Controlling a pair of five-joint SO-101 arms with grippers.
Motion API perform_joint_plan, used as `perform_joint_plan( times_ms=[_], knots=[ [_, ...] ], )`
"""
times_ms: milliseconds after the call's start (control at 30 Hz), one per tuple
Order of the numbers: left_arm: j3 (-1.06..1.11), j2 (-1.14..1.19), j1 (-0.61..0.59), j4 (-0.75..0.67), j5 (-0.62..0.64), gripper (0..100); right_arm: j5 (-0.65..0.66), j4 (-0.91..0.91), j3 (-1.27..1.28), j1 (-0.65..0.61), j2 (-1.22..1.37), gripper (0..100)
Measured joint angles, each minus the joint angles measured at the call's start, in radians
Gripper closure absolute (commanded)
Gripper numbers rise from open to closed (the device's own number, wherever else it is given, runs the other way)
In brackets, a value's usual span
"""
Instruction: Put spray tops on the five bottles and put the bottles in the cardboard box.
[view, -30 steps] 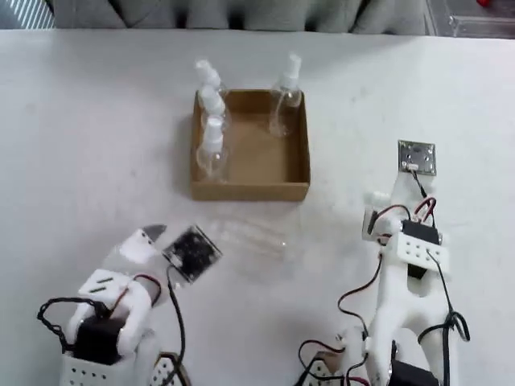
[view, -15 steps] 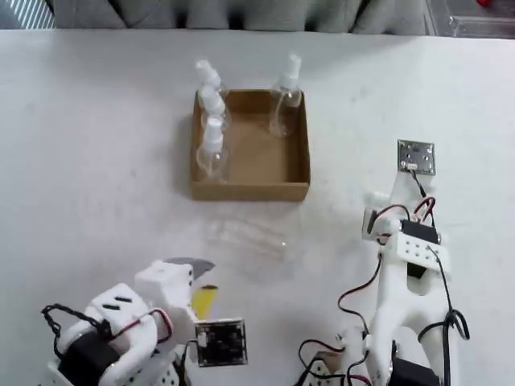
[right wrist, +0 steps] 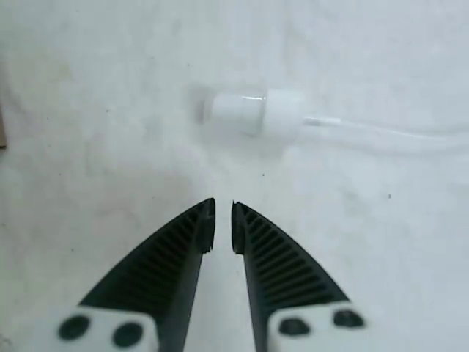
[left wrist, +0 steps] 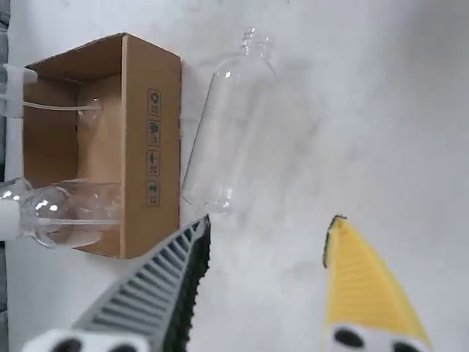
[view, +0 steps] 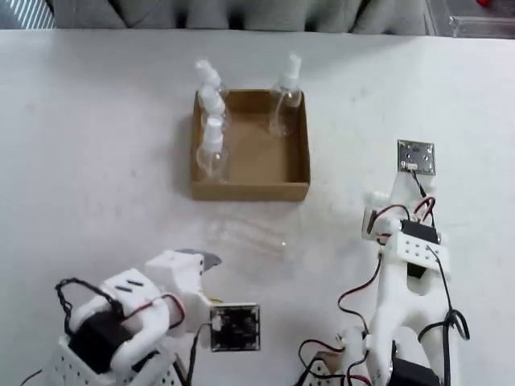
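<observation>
Left gripper (left wrist: 270, 224) at 7 o'clock, right gripper (right wrist: 223, 213) at 5 o'clock.
Left's grey and yellow fingers (left wrist: 168, 279) spread wide; right's black fingers (right wrist: 168, 257) nearly touching.

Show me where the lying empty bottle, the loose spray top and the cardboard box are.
empty bottle (left wrist: 227, 139), left wrist view, middle of its clear body
spray top (right wrist: 256, 114), right wrist view, its white head
cardboard box (view: 249, 190), high view, its near wall

Box (view: 249, 191): brown cardboard, matt.
Loose bottle (left wrist: 227, 139): clear plastic, glossy, highlights seen along wall.
Boxed bottles (view: 211, 157): same clear glossy plastic, capped in white plastic.
Spray top (right wrist: 256, 114): white plastic, smooth; tube clear plastic.
Table (view: 96, 145): white, matt, faintly scuffed and speckled.
Left gripper (left wrist: 270, 224): one finger grey ribbed plastic, other smooth yellow plastic.
Right gripper (right wrist: 223, 209): black ribbed matt plastic, white plastic base.
</observation>
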Motion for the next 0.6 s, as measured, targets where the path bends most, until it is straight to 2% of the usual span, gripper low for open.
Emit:
perform_joint_plan(
  times_ms=[300, 467, 600],
  knots=[
    [-0.367, 0.566, 0.006, -0.023, -0.026, 75, 0.0, -0.018, 0.005, 0.0, 0.0, 98.1],
    [-0.511, 0.747, 0.006, -0.023, -0.026, 75, 0.0, -0.018, 0.006, 0.0, 0.0, 98.1],
    [-0.54, 0.85, 0.006, -0.023, -0.052, 75, 0.0, -0.018, 0.006, 0.0, 0.0, 98.1]
  ],
)
